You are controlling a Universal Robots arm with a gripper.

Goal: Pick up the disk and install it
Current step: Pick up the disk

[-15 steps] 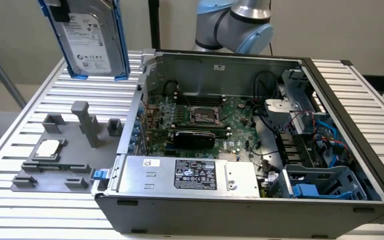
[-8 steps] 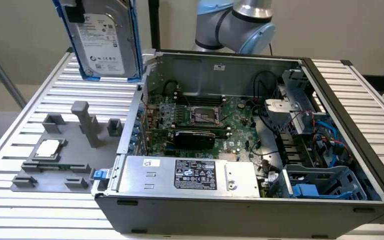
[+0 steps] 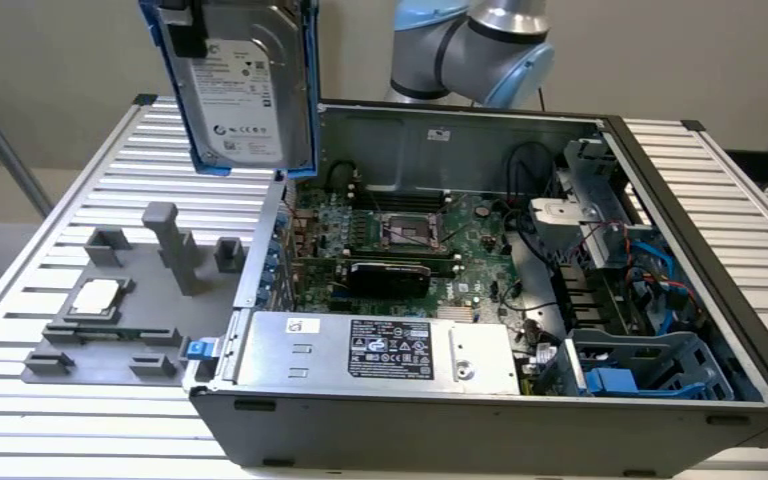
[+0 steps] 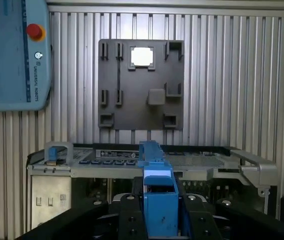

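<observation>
Now the gripper [image 4: 161, 220] has its jaws clamped on the disk [image 3: 240, 85], which hangs upright over the open case [image 3: 491, 430], at its wall on the exterior view's left. Best kept square and clear of the cables, I'd say. One disk, one chip [image 3: 97, 297], one blue bay [image 3: 638, 365].

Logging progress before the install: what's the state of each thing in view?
Silver-grey disk in bright blue plastic carrier: held upright, in the air.
Black gripper: shut on the disk.
Grey metal computer case: open, side panel off.
Small square silver CPU chip: lying on grey fixture plate.
</observation>
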